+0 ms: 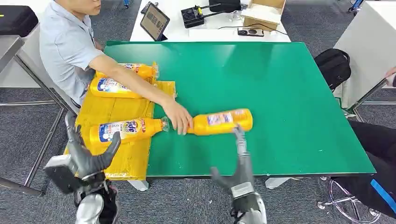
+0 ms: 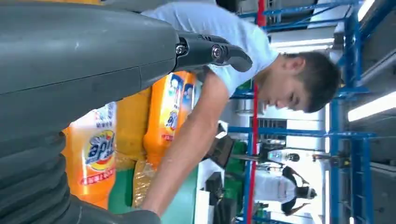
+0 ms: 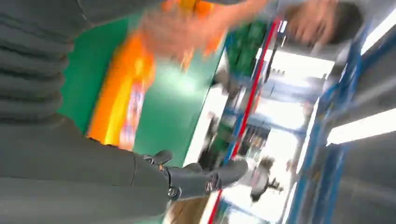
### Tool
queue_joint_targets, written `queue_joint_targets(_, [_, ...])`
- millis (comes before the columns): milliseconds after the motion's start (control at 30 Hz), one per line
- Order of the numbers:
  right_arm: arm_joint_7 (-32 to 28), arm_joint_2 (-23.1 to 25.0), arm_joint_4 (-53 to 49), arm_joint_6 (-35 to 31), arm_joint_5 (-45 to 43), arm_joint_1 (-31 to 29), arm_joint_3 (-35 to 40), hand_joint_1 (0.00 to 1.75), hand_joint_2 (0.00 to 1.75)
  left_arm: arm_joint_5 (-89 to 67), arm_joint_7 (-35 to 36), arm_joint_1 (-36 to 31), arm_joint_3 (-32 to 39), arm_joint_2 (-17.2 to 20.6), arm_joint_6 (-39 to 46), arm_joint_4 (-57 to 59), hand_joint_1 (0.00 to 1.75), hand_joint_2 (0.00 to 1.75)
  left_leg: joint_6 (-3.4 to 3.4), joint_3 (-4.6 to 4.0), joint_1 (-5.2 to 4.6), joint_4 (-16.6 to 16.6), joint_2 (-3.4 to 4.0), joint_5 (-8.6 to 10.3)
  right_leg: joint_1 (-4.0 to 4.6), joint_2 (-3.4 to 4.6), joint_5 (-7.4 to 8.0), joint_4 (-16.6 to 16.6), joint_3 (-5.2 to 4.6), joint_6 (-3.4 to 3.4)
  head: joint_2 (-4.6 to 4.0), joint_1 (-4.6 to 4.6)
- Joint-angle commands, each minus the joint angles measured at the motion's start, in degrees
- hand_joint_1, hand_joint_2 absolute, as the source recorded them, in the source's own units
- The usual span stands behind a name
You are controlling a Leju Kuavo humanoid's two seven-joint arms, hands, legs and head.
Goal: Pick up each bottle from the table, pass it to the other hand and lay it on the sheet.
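A yellow bottle [image 1: 222,121] lies on its side on the green table [image 1: 280,102], and a person's hand [image 1: 177,122] holds its cap end. My right hand [image 1: 238,165] is open just in front of it, fingers stretched up to the bottle's side. In the blurred right wrist view the bottle [image 3: 121,98] lies beyond my right hand [image 3: 187,179]. Three more yellow bottles lie on the yellow sheet [image 1: 133,158]: one at the front [image 1: 126,129] and two at the back [image 1: 114,87]. My left hand [image 1: 88,156] hangs open over the sheet's front edge; beyond its fingers [image 2: 210,51] lie the sheet's bottles [image 2: 95,149].
The person [image 1: 70,46] sits at the table's left, arm reaching across the sheet. A white table behind holds a tablet [image 1: 154,21] and a cardboard box [image 1: 264,11]. A black backpack [image 1: 334,65] sits at the right, and another person's leg [image 1: 378,140] is by the right corner.
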Motion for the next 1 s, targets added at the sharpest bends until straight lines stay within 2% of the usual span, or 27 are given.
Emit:
queue_joint_targets(33, [5.04, -1.04, -0.39, -3.98, 13.99, 1.27, -8.57, 0.0, 1.75, 4.95, -1.87, 3.58, -0.72, -1.27, -0.79, -5.24, 0.0, 0.0, 0.06, 0.13, 0.0, 0.0, 0.0, -0.03, 0.04, -0.07, -0.03, -0.01, 0.15, -0.14, 0.0, 0.0])
queue_joint_targets(67, [6.6, -2.71, 1.36, -5.25, 18.04, 0.6, -8.99, 0.0, 1.75, 5.43, -1.28, 3.99, -0.79, -1.22, -0.38, -5.51, 0.0, 0.0, 0.11, 0.26, 0.0, -0.02, 0.0, -0.05, 0.05, -0.1, -0.05, -0.04, 0.3, -0.19, 0.0, 0.0])
queue_joint_targets(100, [11.59, -5.33, 3.99, -7.83, 28.21, -0.25, -8.36, 0.0, 1.75, 6.18, -0.08, 4.18, -1.35, -1.1, -1.61, -5.54, 0.0, 0.0, 0.06, 0.12, 0.02, -0.03, 0.03, -0.01, 0.05, -0.02, 0.03, -0.07, 0.15, -0.11, 0.0, 0.0])
queue_joint_targets(133, [14.4, -8.43, 8.28, -8.68, 33.37, -1.74, -9.89, 0.0, 1.75, 5.73, 2.36, 4.9, -2.13, -1.06, -3.61, -5.33, 0.0, 1.75, 0.06, 0.15, 0.0, -0.04, 0.04, -0.01, 0.03, -0.01, 0.05, -0.06, 0.14, -0.12, 0.0, -0.02])
queue_joint_targets(167, [13.87, -9.01, 9.63, -8.42, 33.17, -2.29, -10.97, 0.0, 1.75, 5.52, 2.45, 5.34, -2.28, -1.4, -3.53, -5.36, 0.0, 1.75, 0.14, 0.45, 0.01, -0.16, 0.02, -0.03, 0.06, -0.08, 0.06, -0.26, 0.48, -0.16, 0.0, -0.02])
queue_joint_targets(267, [15.03, -10.91, 13.8, -4.74, 33.33, -5.66, -13.17, 0.0, 1.75, 4.96, 4.64, 5.88, -5.77, 1.35, -9.42, -4.59, 0.0, 1.75, 0.15, 0.43, 0.01, -0.14, -0.03, 0.02, 0.06, -0.13, 0.04, -0.23, 0.5, -0.15, 0.0, -0.02])
queue_joint_targets(333, [15.01, -11.53, 15.76, -4.12, 33.26, -7.33, -14.11, 0.0, 1.75, 4.78, 4.59, 5.8, -5.68, 0.9, -9.86, -3.67, 0.0, 1.75, 0.13, 0.24, -0.03, -0.08, 0.06, 0.06, 0.0, 0.02, 0.1, -0.14, 0.28, -0.08, 0.0, 0.0])
queue_joint_targets(533, [14.99, -11.13, 15.5, -4.04, 33.32, -7.12, -13.88, 0.0, 1.75, 4.75, 4.57, 5.46, -5.47, 0.88, -9.91, -3.53, 0.0, 1.75, 0.1, 0.4, -0.05, -0.14, 0.04, 0.0, -0.01, -0.05, 0.03, -0.15, 0.46, -0.2, 0.0, -0.02])
queue_joint_targets(633, [14.97, -11.02, 15.32, -4.04, 33.39, -6.98, -13.76, 0.0, 1.75, 4.74, 4.57, 5.47, -5.42, 0.89, -9.96, -3.63, 0.0, 1.75, 0.08, 0.21, -0.03, -0.07, 0.02, 0.04, 0.0, -0.03, 0.07, -0.09, 0.24, -0.09, 0.0, -0.02])
queue_joint_targets(667, [14.97, -11.02, 15.32, -4.04, 33.39, -6.98, -13.76, 0.0, 1.75, 4.74, 4.57, 5.47, -5.42, 0.89, -9.96, -3.63, 0.0, 1.75, 0.11, 0.41, -0.01, -0.12, 0.07, -0.02, 0.05, -0.02, 0.02, -0.14, 0.43, -0.19, 0.0, -0.02])
queue_joint_targets(1000, [15.53, -11.23, 15.35, -3.68, 33.71, -7.1, -13.7, 0.0, 1.75, 4.63, 4.59, 5.4, -5.51, 0.91, -10.38, -3.57, 0.0, 1.75, 0.1, 0.18, -0.04, -0.06, 0.03, 0.04, -0.01, -0.02, 0.06, -0.07, 0.23, -0.1, 0.0, -0.02])
